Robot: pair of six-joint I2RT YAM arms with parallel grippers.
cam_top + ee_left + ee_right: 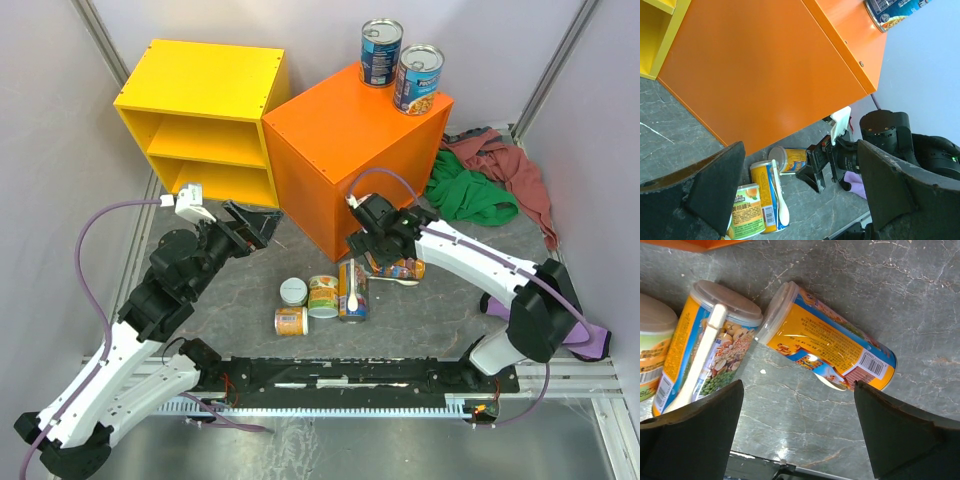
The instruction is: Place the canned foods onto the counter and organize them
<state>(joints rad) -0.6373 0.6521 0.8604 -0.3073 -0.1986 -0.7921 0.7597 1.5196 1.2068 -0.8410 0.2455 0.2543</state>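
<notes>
While lying on its side on the grey table (805, 405), just beside the tall can with the spoon (737, 340) and near the foot of the counter (340, 150), likely to roll: the toppled can (830, 347). Probably full, so heavy, rigid, slick-labelled. Take across mid-barrel, square to its axis, clear of the plastic lid. Right gripper (799, 432) spread wide above it, empty; left gripper (255, 225) spread too, holding nothing. Two cans (381, 52) standing on the counter top.

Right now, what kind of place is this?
Likely a robot lab test cell, not a real kitchen: plain walls box in a table, a robot arm sits on a rail, and cans top an orange box.
</notes>
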